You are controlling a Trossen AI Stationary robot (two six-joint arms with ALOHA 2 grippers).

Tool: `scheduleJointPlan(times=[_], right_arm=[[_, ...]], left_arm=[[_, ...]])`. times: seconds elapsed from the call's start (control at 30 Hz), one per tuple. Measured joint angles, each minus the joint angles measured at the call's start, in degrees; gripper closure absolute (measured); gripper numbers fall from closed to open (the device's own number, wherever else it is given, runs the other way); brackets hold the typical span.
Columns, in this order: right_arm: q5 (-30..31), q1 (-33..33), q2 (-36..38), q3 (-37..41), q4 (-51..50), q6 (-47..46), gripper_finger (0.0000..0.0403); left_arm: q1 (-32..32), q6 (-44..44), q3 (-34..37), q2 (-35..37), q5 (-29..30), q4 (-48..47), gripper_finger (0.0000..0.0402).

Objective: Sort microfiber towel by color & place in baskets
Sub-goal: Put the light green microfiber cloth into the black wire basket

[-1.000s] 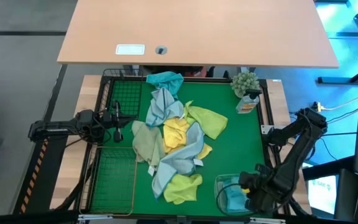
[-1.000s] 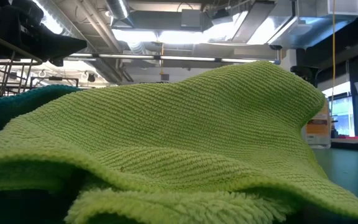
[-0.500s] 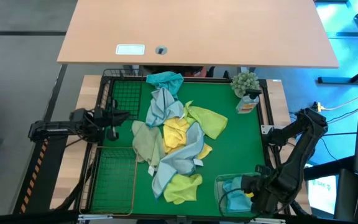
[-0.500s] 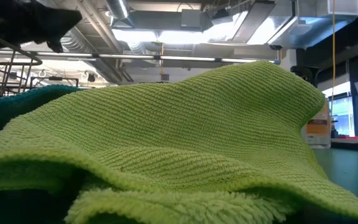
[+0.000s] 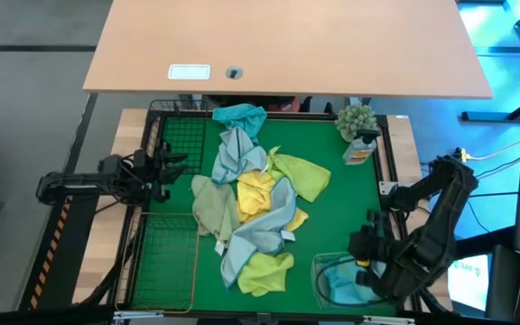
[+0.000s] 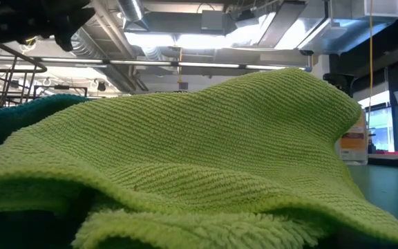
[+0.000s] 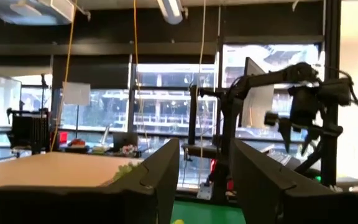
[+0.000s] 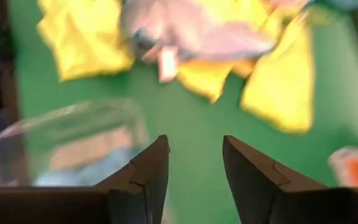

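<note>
You get even, bright overhead light on the table (image 5: 332, 194). Ceiling lights (image 6: 185, 38) glare in the low view, windows backlight the left wrist view, and the right wrist view is smeared — towels (image 8: 166, 37) blurred.

We see a small potted plant (image 5: 357, 120) at the far right corner of the green mat (image 5: 337, 221), beside a small spray bottle. Beyond the mat stands a light wooden desk (image 5: 287, 45), bearing a white label (image 5: 189, 72) and a round grommet (image 5: 234, 72).
</note>
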State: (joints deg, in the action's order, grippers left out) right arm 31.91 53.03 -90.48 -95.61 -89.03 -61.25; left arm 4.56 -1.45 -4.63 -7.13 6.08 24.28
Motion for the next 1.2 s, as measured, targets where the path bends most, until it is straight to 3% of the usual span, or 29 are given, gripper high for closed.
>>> scheduleJointPlan(times=[0.17,0.43,0.63,0.87,1.2], right_arm=[[5.9,-4.9,0.0,0.0,0.1,9.3,0.0251],[6.1,-13.1,0.0,0.0,0.5,21.1,0.0251],[6.1,-16.1,0.0,0.0,0.6,24.4,0.0251],[6.0,-17.2,0.0,0.0,0.7,25.7,0.0251],[6.0,-17.1,0.0,0.0,2.4,25.7,0.0251]], left_arm=[[0.0,-0.1,-6.3,-8.8,-0.3,-7.2,0.0265],[-1.9,-1.5,-16.0,-24.4,-1.2,-18.7,0.0265],[-4.0,-1.5,-23.1,-34.6,-1.3,-23.6,0.0265],[-5.7,-1.5,-31.4,-45.5,-1.3,-36.2,0.0265],[-9.1,-1.4,-32.8,-61.2,-4.3,-38.7,0.0265]])
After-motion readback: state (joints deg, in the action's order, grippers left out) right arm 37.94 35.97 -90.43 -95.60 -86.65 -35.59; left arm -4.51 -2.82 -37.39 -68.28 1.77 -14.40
